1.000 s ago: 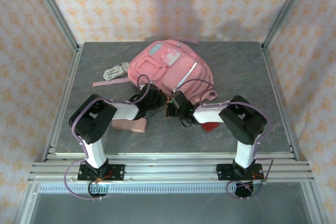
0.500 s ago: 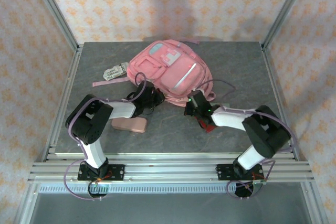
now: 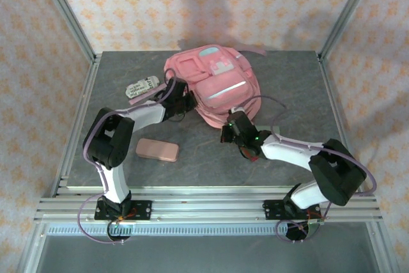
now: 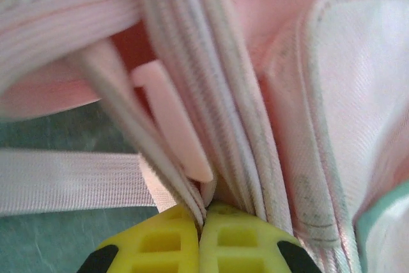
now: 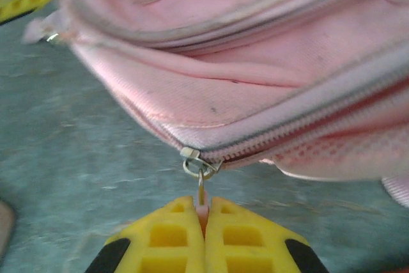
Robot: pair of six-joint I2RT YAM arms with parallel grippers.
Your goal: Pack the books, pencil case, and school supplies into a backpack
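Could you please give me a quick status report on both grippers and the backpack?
Left gripper shut on backpack seam. Right gripper shut on zipper pull. Pink case lies apart, on the table.

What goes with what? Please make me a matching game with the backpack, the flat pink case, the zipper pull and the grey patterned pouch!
Things:
1. backpack
2. flat pink case
3. zipper pull
4. grey patterned pouch

Places:
A. pinched in the right gripper
B. left of the backpack, beside a pink strap
C. at the far middle of the table
D. lying alone near the table's front left

Pairs: 1-C, 2-D, 3-A, 4-B.
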